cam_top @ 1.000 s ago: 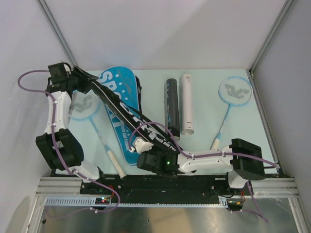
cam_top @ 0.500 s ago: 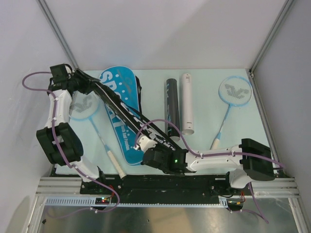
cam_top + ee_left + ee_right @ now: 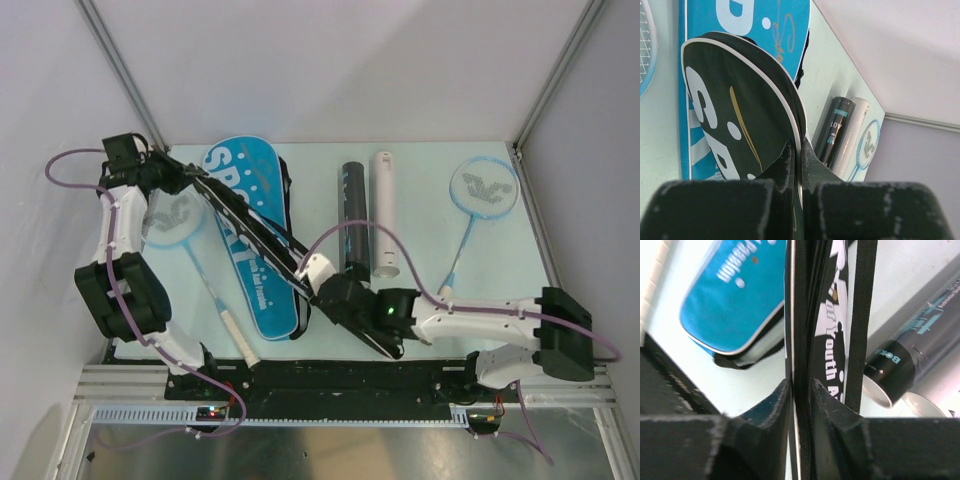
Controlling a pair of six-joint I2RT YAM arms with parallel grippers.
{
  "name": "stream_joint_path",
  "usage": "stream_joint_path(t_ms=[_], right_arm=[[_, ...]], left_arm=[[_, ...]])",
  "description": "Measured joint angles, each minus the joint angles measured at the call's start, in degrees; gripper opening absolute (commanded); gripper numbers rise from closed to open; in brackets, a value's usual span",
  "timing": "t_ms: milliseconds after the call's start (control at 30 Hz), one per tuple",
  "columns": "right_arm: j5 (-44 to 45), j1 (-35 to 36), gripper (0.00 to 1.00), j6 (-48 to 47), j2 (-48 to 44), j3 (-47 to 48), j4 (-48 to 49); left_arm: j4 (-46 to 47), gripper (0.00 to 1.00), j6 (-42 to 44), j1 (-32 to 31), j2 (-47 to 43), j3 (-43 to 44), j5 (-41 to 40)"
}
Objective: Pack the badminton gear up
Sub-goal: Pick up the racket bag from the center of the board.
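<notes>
A black racket cover (image 3: 245, 220) is held off the table between both arms, running diagonally over the blue "SPORT" cover (image 3: 235, 172). My left gripper (image 3: 183, 178) is shut on its rounded head end (image 3: 740, 115), the rim pinched between the fingers (image 3: 785, 165). My right gripper (image 3: 312, 283) sits further down the cover, jaws close against both sides of its zipper edge (image 3: 805, 340). A black tube (image 3: 352, 205) and a white tube (image 3: 385, 205) lie side by side mid-table. One racket (image 3: 483, 187) lies at the right, another (image 3: 170, 220) at the left under my left arm.
The table is walled by a metal frame (image 3: 535, 200) on the right and a white wall at the back and left. The black tube's open end (image 3: 880, 385) lies close to my right gripper. A purple cable (image 3: 350, 228) loops above the right wrist.
My left gripper has shut on the black cover's head end. The right arm has stretched out to the right and its gripper now sits higher up the cover, with the cover's tail past it.
</notes>
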Motion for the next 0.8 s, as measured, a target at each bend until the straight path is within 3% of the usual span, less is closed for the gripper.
stream_joint_path(t_ms=[200,367,600,800], right_arm=[[-13.4,-9.2,0.41,7.2,-5.3,0.8,4.2],[-23.7,-17.5,0.49,10.8,-3.2,4.3,10.1],[-33.5,-24.3,0.61,11.7,12.9,22.0,15.3],[-39.4,-24.5,0.60,12.2,26.5,39.8,15.5]], left_arm=[[1.1,0.00,-0.1,0.2,-1.0,-1.6,-0.2],[1.6,0.00,-0.1,0.4,-1.7,-2.7,-0.1],[2.5,0.00,0.0,0.6,-1.9,-3.5,0.8],[3.9,0.00,0.0,0.7,-1.9,-4.3,1.9]])
